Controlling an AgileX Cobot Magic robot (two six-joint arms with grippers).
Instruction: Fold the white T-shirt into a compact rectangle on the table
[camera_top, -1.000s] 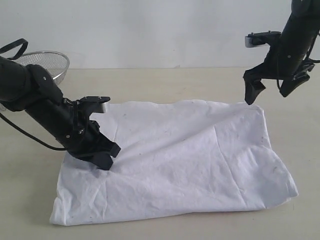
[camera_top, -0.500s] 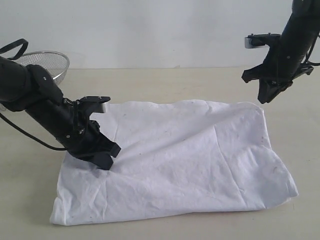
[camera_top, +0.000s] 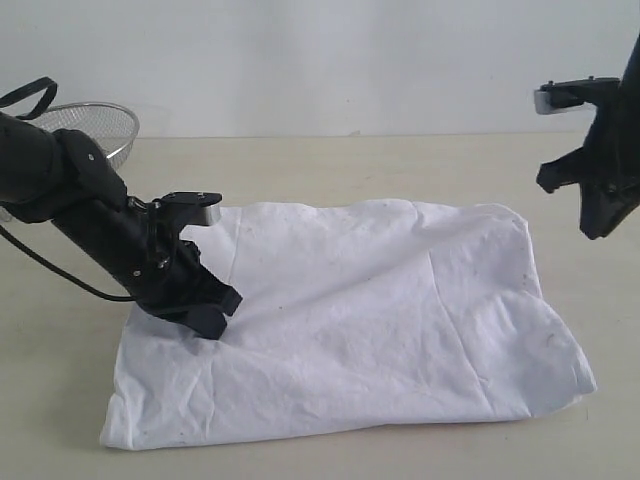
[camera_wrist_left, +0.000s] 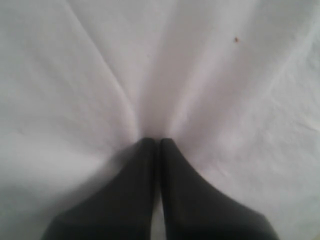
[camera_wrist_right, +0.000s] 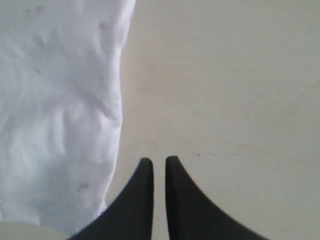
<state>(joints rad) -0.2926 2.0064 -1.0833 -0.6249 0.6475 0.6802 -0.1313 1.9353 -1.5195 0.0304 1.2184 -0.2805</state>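
A round silver wire-mesh basket (camera_top: 112, 132) sits far back at about ten o'clock in the exterior view. Only its right part shows, the fine mesh side curving down from a thin rim. Behind it, from nine o'clock across to three, stands a plain pale wall (camera_top: 320, 60), evenly lit.

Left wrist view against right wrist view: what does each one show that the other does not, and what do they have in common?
Only the left wrist view: the left claw is shut with its tips pressed into the white T-shirt. Creases run to the tips as if they pinch the cloth, and cloth fills the whole picture.

Only the right wrist view: the bare table, the shirt's edge beside it, and the right claw over the table, holding nothing.

Both: the white shirt and a black claw with its tips close together.
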